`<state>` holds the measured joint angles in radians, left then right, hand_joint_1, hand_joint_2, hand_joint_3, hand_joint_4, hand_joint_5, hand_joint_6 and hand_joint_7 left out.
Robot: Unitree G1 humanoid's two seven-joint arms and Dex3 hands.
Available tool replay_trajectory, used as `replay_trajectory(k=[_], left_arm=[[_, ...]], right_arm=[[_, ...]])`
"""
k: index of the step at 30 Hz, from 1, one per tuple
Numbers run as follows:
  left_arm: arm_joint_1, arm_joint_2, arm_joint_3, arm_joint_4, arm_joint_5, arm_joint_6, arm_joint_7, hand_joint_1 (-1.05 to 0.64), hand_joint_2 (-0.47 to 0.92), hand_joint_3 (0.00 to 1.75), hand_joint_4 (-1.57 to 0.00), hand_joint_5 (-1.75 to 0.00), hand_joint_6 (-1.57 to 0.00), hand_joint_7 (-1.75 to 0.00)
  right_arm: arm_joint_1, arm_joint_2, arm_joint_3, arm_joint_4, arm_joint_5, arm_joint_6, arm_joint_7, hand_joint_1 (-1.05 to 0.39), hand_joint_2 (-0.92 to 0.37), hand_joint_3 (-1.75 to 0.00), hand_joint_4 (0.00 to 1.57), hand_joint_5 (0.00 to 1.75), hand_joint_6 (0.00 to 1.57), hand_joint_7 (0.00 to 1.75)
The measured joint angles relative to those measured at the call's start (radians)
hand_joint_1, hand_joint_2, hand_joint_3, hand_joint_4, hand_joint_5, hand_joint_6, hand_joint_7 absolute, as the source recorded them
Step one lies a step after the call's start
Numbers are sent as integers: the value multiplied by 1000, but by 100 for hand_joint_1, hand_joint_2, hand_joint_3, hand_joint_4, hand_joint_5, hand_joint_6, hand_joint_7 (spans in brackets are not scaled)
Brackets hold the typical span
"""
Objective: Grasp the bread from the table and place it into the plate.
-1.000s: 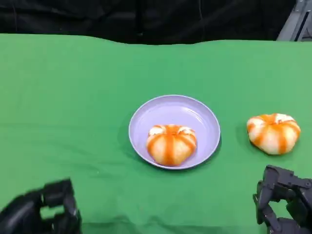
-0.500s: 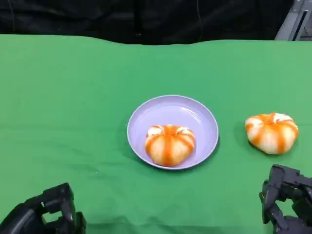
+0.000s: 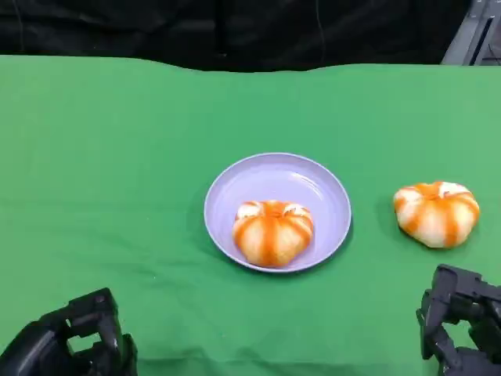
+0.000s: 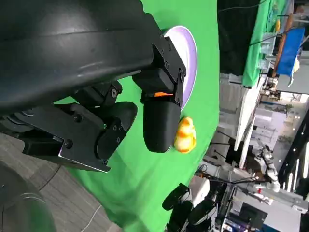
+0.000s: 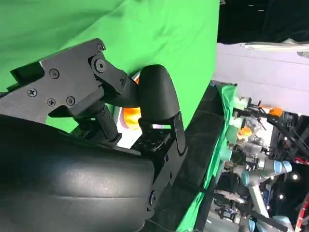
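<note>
**One bun on the plate, one bun on the tabletop, both hands empty**

You have a lilac plate (image 3: 235, 192) sitting near the middle of the green tabletop (image 3: 109, 157). One striped orange-and-cream bun (image 3: 272, 231) already lies inside it, toward the near edge of the dish. A second bun (image 3: 437, 213) of the same look rests on the cloth to the plate's right, well apart from the rim and touching nothing else.

Your right hand (image 3: 462, 329) sits low at the near right edge of the head view, nearer to you than that loose bun and clear of it. It holds nothing; its fingers are bent inward with a gap between them. From the right wrist view you see its fingers (image 5: 157, 96) curved over the green cloth, with a patch of orange bun (image 5: 131, 115) and a pale strip of the plate showing behind them.

Your left hand (image 3: 74, 341) sits at the near left corner of the head view, far from both buns. It grips nothing, its fingers loosely curled. In the left wrist view its fingers (image 4: 161, 121) partly cover the plate (image 4: 188, 58), and the loose bun (image 4: 185, 135) shows just past a fingertip.

Behind the tabletop hangs a black backdrop (image 3: 235, 31).
</note>
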<state>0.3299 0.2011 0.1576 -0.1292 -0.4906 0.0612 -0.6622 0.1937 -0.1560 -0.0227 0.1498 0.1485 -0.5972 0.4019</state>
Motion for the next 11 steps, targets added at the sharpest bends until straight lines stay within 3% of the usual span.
replay_trajectory(k=[11], left_arm=[[-15, 1, 0, 11, 22, -3, 14, 7, 70, 116, -85, -175, -65, -175]], right_arm=[[-1, 0, 0, 1, 1, 0, 0, -14, -68, -103, 83, 175, 70, 165]])
